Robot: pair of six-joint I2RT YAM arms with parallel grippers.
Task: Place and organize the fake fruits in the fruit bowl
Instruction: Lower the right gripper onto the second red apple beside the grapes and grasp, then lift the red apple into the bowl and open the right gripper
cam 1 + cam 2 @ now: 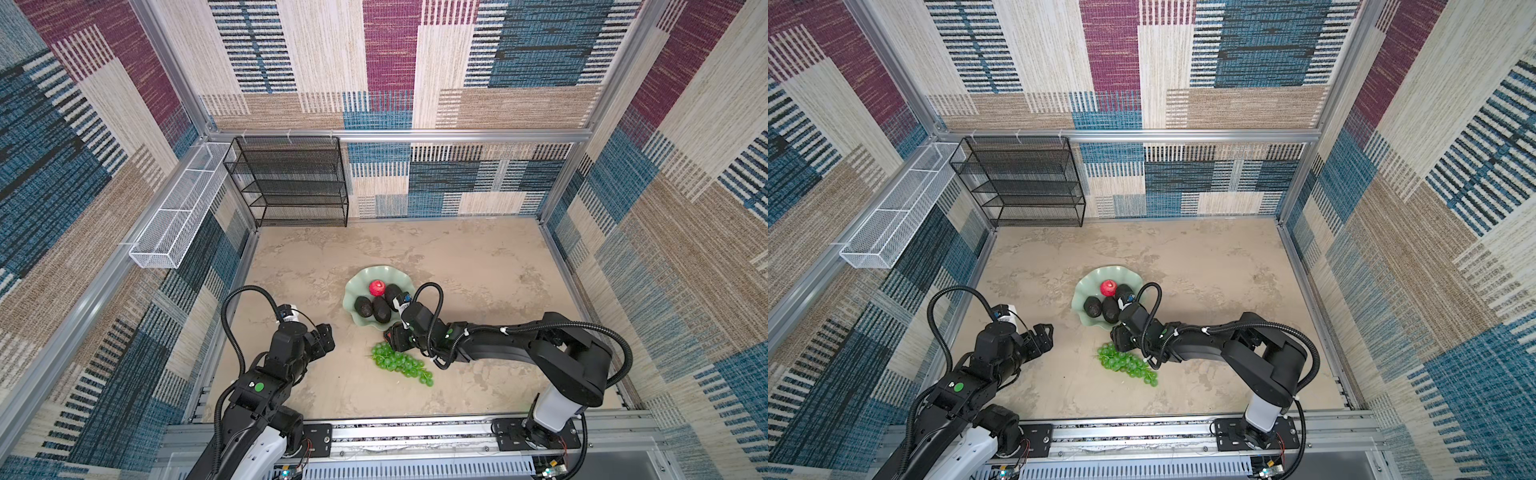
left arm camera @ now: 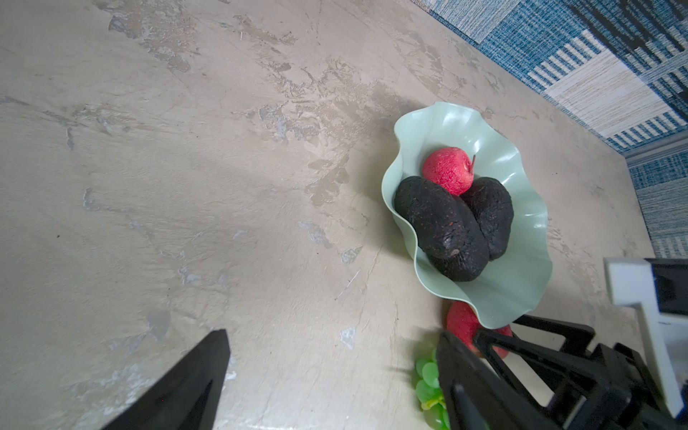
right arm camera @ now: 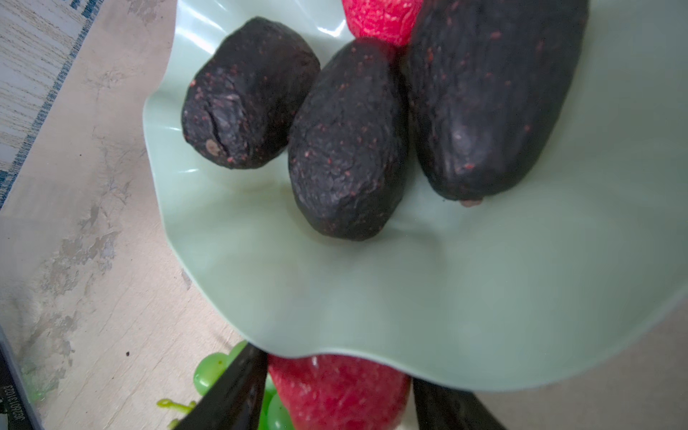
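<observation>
Black mesh shelf beside white wire basket.

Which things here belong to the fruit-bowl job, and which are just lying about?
Job: fruit bowl; three avocados and one apple in it; second apple in the right gripper; grapes outside it.
Lying about: black mesh rack; white wire basket.

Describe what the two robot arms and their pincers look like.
The left arm and right arm are black, each with a white shell near its base, a round green dot and a ribbed black hose. White ties clip the right arm's cable. The left pincer and right pincer have black, tapering fingers.
</observation>
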